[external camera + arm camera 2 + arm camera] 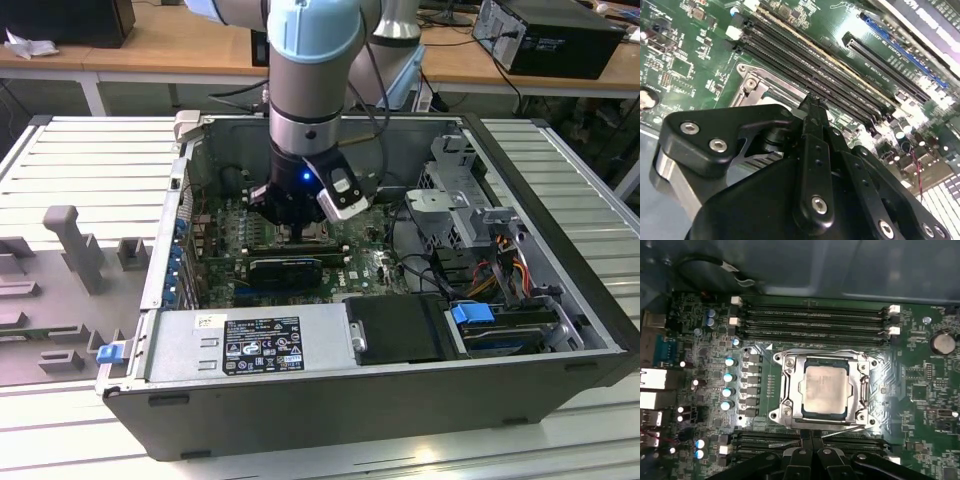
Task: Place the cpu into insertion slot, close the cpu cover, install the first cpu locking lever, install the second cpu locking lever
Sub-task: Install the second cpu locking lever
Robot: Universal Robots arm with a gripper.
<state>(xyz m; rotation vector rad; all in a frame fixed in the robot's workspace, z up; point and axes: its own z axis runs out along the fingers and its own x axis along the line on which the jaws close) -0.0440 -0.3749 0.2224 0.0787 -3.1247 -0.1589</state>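
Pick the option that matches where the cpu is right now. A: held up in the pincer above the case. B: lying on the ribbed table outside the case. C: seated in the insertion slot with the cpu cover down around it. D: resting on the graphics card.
C: in the first wrist view the cpu lies flat in the insertion slot, the cpu cover framing its top.

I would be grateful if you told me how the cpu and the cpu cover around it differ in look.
The cpu is a solid, pale beige-silver square; the cpu cover is a shinier silver frame with a large central window. The cpu shows through that window, and the cpu cover rims it. Both are square, metallic and lie flat on the green board.
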